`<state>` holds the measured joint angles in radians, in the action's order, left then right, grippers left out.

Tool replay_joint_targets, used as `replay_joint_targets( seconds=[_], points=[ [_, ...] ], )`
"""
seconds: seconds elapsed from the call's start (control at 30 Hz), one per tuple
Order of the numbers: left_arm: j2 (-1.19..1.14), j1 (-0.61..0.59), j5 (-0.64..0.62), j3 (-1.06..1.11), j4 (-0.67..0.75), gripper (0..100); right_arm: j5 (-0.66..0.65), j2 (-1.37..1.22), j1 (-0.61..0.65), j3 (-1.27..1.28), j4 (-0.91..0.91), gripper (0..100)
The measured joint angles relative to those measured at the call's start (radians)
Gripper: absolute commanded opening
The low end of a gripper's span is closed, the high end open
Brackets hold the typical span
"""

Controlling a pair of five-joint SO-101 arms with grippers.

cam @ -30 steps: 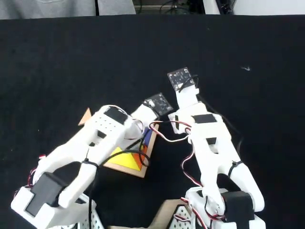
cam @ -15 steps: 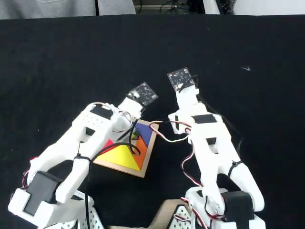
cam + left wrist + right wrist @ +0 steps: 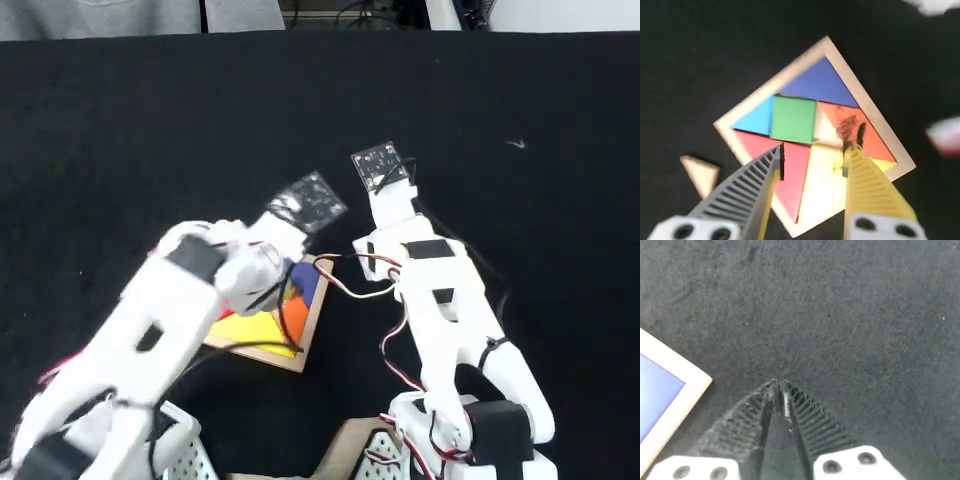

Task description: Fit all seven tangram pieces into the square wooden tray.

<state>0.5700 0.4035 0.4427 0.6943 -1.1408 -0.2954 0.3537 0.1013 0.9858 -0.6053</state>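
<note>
The square wooden tray lies below my left gripper, which hangs open and empty above it. Inside the tray sit a big blue triangle, a green square, a light blue triangle, a red piece, a yellow piece and an orange piece. One small tan triangle lies loose on the cloth just outside the tray. My right gripper is shut and empty over bare cloth beside a corner of the tray.
In the high view the raised left arm covers much of the tray. The right arm stands just right of the tray. Black cloth covers the whole table.
The left arm has lifted up from the tray. The right arm has kept still.
</note>
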Motion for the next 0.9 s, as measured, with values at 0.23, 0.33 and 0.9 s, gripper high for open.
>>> replay_joint_targets(
  seconds=[0.23,0.33,0.9],
  points=[
    [0.19,-0.347,-0.008,0.02,-0.006,21,0.0,0.0,0.0,0.0,0.0,1.1],
    [0.149,-0.45,-0.008,0.02,-0.006,21,0.0,0.0,0.0,0.0,0.0,1.1],
    [-0.48,-0.609,-0.006,-0.021,0.325,20,0.0,0.0,0.0,0.035,0.046,1.1]
  ],
)
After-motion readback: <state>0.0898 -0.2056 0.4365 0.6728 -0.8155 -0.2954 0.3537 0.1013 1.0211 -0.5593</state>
